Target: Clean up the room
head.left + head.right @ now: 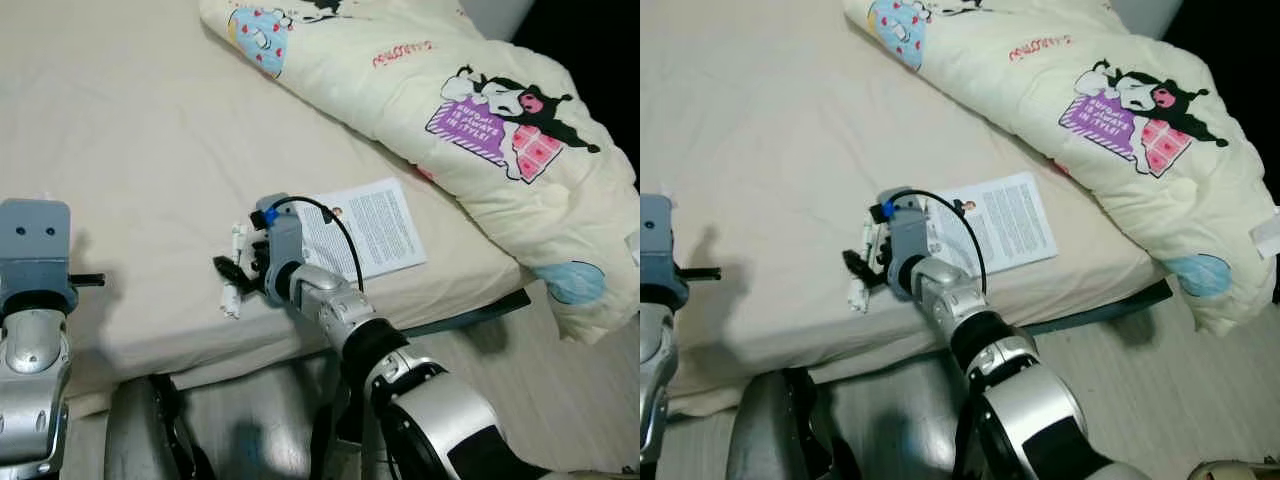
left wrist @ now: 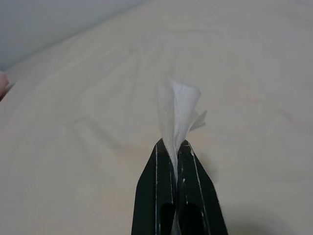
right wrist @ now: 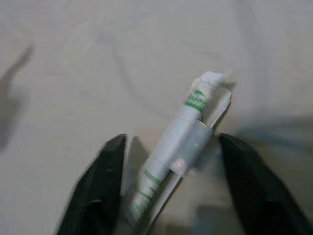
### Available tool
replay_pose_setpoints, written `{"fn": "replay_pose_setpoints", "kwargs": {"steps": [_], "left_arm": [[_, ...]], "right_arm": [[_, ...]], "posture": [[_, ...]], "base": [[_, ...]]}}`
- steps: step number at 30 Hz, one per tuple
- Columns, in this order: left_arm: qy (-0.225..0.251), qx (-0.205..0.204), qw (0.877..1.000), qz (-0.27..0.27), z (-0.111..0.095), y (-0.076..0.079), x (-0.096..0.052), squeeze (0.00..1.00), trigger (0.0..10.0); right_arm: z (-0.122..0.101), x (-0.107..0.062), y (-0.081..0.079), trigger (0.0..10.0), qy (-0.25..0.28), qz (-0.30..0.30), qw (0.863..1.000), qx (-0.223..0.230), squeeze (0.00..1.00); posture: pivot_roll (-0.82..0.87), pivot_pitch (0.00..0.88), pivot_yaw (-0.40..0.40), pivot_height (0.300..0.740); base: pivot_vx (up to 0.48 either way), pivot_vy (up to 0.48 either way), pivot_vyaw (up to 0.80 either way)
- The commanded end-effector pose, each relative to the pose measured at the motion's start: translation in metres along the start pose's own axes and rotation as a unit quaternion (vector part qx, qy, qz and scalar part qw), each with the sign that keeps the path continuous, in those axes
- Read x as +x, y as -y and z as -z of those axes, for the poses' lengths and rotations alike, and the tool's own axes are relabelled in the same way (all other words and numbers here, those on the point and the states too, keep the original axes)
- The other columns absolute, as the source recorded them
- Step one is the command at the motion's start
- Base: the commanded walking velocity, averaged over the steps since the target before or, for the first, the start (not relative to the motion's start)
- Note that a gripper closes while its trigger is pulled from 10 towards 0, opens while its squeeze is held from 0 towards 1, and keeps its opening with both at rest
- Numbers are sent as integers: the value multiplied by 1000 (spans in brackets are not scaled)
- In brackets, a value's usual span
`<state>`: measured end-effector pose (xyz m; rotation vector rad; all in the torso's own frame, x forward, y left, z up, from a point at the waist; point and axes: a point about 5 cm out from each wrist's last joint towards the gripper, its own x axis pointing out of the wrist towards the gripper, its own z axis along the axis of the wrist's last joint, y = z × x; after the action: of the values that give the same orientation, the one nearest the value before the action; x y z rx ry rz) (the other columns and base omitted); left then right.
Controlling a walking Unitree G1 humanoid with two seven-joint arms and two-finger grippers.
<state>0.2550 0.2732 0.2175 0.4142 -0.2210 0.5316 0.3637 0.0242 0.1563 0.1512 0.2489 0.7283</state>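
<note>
head eyes: down onto bed (image 1: 150,150) | wrists: close along each tool

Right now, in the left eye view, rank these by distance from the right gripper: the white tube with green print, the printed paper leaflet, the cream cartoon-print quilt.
1. White tube with green print: between the open fingers of the right gripper.
2. Printed paper leaflet: on the bed beside the wrist.
3. Cream cartoon-print quilt: far right of the bed.

I get even, soft light on the cream fabric bed sheet (image 1: 150,150) — faint shadows, dark far corner — right wrist view blurred.
</note>
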Motion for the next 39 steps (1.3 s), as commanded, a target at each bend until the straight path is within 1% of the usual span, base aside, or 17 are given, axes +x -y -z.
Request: {"fn": "replay_pose_setpoints", "kwargs": {"steps": [1, 5, 11, 12, 15, 17, 19, 21, 24, 25, 26, 27, 28, 32, 33, 34, 39], "left_arm": [[-13, 8, 1000, 3, 4, 0, -5, 0, 10000], [-17, 7, 1000, 3, 4, -1, -5, 0, 10000], [-26, -10, 1000, -1, 5, 8, -4, 0, 10000], [-25, -19, 999, -6, 4, 11, -2, 0, 10000], [-21, -24, 999, -11, 2, 11, 1, 0, 10000], [-9, -29, 999, -24, -2, 9, 9, 0, 10000], [11, -43, 998, -41, -11, 9, 26, 0, 10000], [16, -47, 998, -41, -13, 10, 29, 0, 10000], [25, -57, 998, -33, -17, 22, 38, 0, 10000], [28, -67, 997, -31, -19, 26, 41, 0, 10000], [28, -67, 997, -31, -19, 26, 41, 0, 10000], [31, -77, 996, -24, -21, 31, 42, 0, 10000], [26, -111, 993, -13, -23, 41, 44, 0, 10000], [11, -144, 989, 3, -20, 52, 46, 0, 10000], [4, -173, 985, 17, -19, 59, 46, 0, 10000], [-7, -183, 982, 34, -16, 68, 46, 0, 10000], [-32, -187, 980, 59, -5, 85, 44, 0, 10000]], "right_arm": [[19, 16, -65, 0, -28, -70, 996, 50, 0], [17, 15, -59, 0, -17, -68, 996, 58, 0], [20, 10, -42, 0, -15, -55, 996, 67, 0], [21, 8, -34, 0, -11, -52, 995, 81, 0], [21, 7, -31, 0, -8, -51, 995, 84, 0], [20, 4, -23, 0, 2, -57, 994, 92, 0], [3, -2, -6, 0, 55, -69, 988, 126, 0], [-3, -4, -1, 0, 72, -71, 986, 134, 0], [-25, -13, 19, 0, 122, -74, 977, 157, 0], [-36, -19, 27, 0, 152, -85, 970, 170, 0], [-36, -19, 27, 0, 152, -85, 970, 170, 0], [-43, -26, 34, 0, 178, -94, 963, 178, 0], [-55, -40, 47, 0, 223, -114, 951, 183, 0], [-56, -50, 53, 0, 238, -127, 947, 175, 0], [-54, -55, 55, 0, 241, -130, 947, 167, 0], [-51, -61, 58, 0, 244, -133, 947, 160, 0], [-41, -73, 68, 0, 250, -117, 948, 158, 0]], "posture": [[29, 458, -159, 456], [18, 452, -166, 456], [-8, 404, -181, 456], [-15, 378, -183, 456], [-21, 359, -182, 456], [-30, 319, -182, 456], [-36, 244, -182, 456], [-36, 244, -182, 456], [-52, 175, -172, 456], [-60, 148, -165, 461], [-60, 148, -165, 461], [-62, 138, -162, 466], [-71, 109, -154, 476], [-79, 83, -145, 486], [-88, 64, -134, 491], [-96, 37, -117, 496], [-88, 0, -91, 511]], "base": [[0, 0, 0], [0, 0, 0], [0, 0, 0], [0, 0, 0], [0, 0, 0], [0, 0, 0], [0, 0, 0], [0, 0, 0], [0, 0, 0], [0, 0, 0], [0, 0, 0], [0, 0, 0], [0, 0, 0], [0, 0, 0], [0, 0, 0], [0, 0, 0], [0, 0, 0]]}}
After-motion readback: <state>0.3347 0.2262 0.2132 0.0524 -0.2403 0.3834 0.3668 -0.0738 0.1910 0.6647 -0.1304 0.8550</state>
